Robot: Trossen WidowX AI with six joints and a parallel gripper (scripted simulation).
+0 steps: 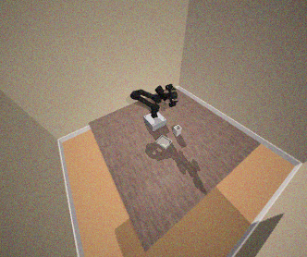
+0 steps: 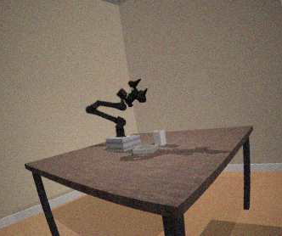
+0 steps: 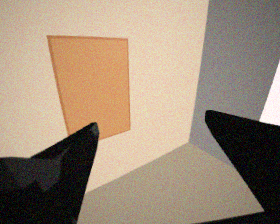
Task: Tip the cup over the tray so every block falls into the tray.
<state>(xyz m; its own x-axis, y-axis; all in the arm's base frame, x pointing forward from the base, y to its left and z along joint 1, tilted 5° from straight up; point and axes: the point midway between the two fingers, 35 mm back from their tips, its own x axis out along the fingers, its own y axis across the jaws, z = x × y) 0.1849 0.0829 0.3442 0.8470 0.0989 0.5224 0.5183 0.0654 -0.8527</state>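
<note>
One pincer (image 1: 175, 95) (image 2: 144, 87) (image 3: 152, 121), spread wide, nothing between its tips, raised above the table (image 1: 163, 185) (image 2: 124, 178). White cup (image 1: 178, 130) (image 2: 160, 137) upright on the table, near the shallow tray (image 1: 169, 145) (image 2: 145, 151), apart from it. Both stand inward from the table's edges, well away from its corners. Cup's contents too small to tell.

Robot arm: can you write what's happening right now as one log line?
fingers: open, empty | cup: upright on table | tray: beside base
</note>
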